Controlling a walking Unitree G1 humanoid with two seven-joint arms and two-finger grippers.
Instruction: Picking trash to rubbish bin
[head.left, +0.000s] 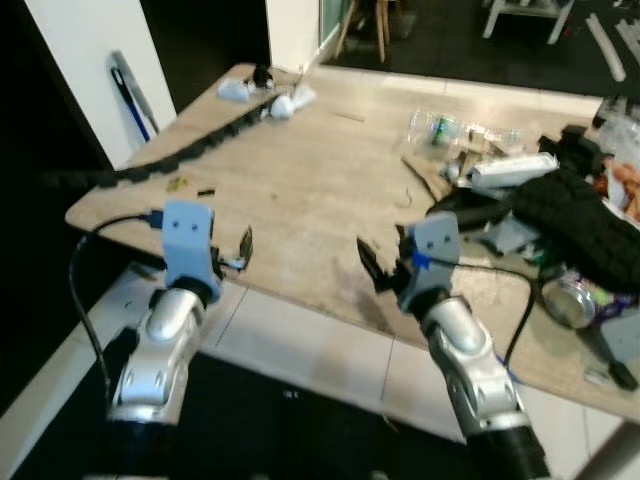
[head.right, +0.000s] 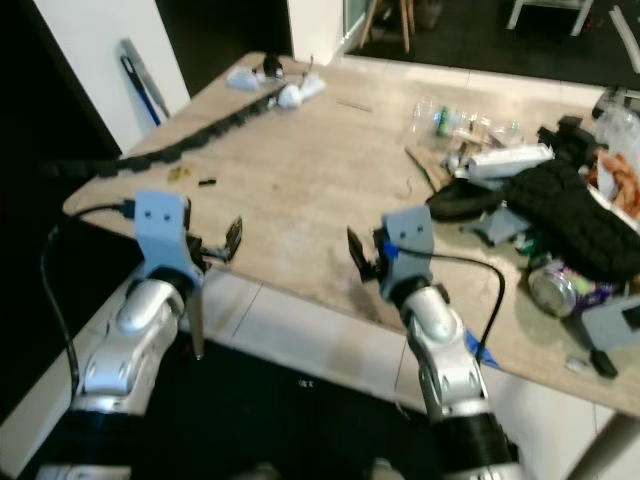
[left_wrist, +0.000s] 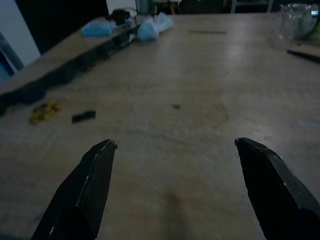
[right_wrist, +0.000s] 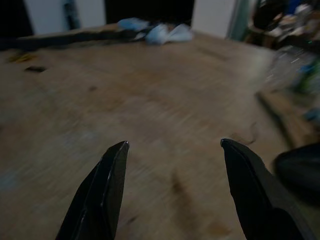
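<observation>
Trash lies on a wooden table (head.left: 320, 190): crumpled white and blue tissues (head.left: 285, 103) at the far left corner, a clear plastic bottle (head.left: 440, 128) at the far right, and a dented can (head.left: 570, 300) near the right front edge. My left gripper (head.left: 235, 255) hovers open at the table's front left edge with nothing between its fingers (left_wrist: 95, 190). My right gripper (head.left: 385, 262) is open over the front middle of the table, also with nothing in it; its wrist view looks across bare wood toward the tissues (right_wrist: 167, 34).
A black cable chain (head.left: 190, 150) runs along the table's left edge, with a small yellow scrap (head.left: 178, 183) and a black bit (head.left: 205, 191) beside it. A black knitted item (head.left: 575, 225) and a white tube (head.left: 510, 168) clutter the right side. White tiled floor (head.left: 310, 350) lies below.
</observation>
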